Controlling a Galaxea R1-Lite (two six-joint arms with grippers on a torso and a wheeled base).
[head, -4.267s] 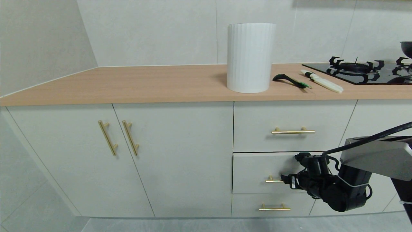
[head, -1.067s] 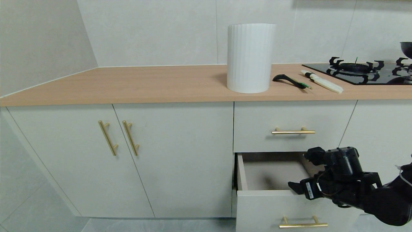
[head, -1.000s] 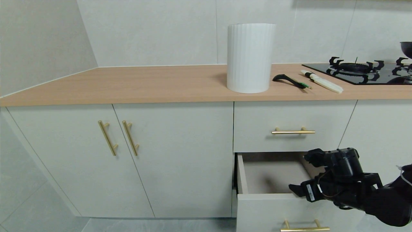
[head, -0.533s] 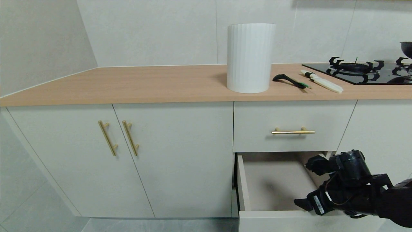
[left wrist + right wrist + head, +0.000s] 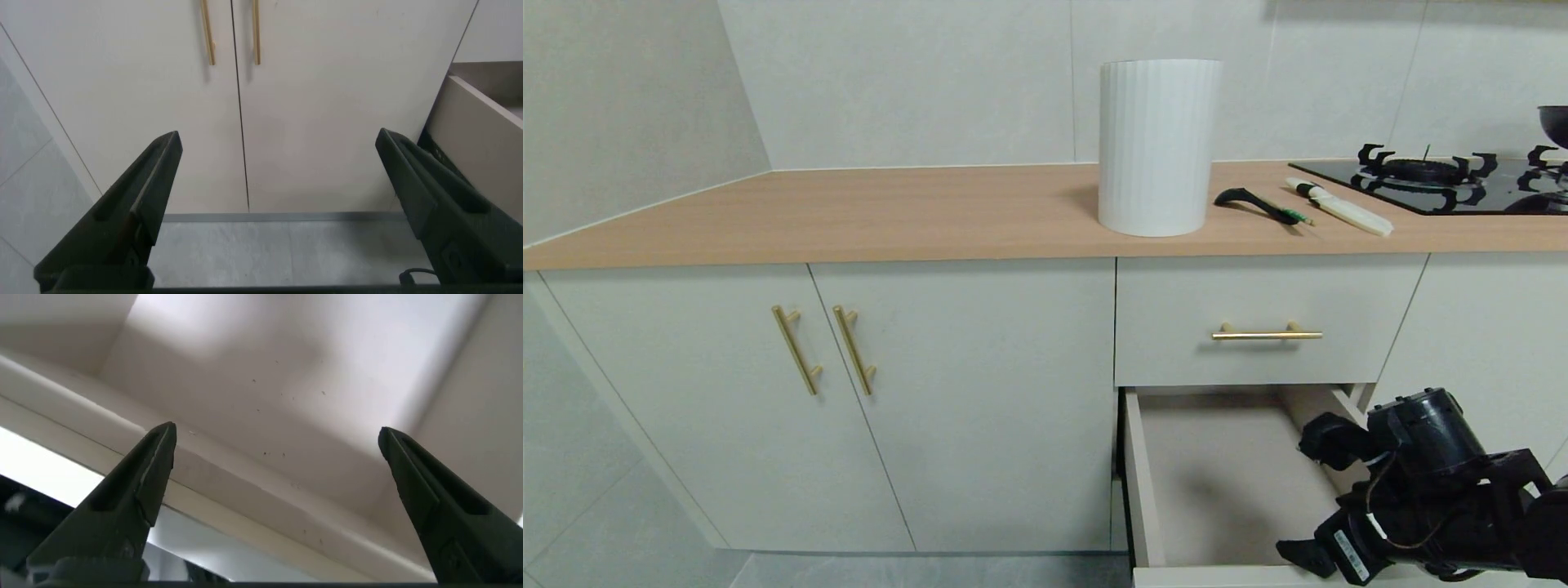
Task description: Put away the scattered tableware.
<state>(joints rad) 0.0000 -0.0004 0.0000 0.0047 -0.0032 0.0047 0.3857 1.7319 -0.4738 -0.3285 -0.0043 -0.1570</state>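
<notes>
Two utensils upper right, black spoon and pale knife, look light, stiff, slippery; mid-handle suits gripping. Left gripper and right gripper gape wide, empty.

Nothing legible is showing in any view.
A small white sticker is sitting on the lower finger of the black right gripper, at the front of the open beige drawer; its dark print is coming out too small to read.
</notes>
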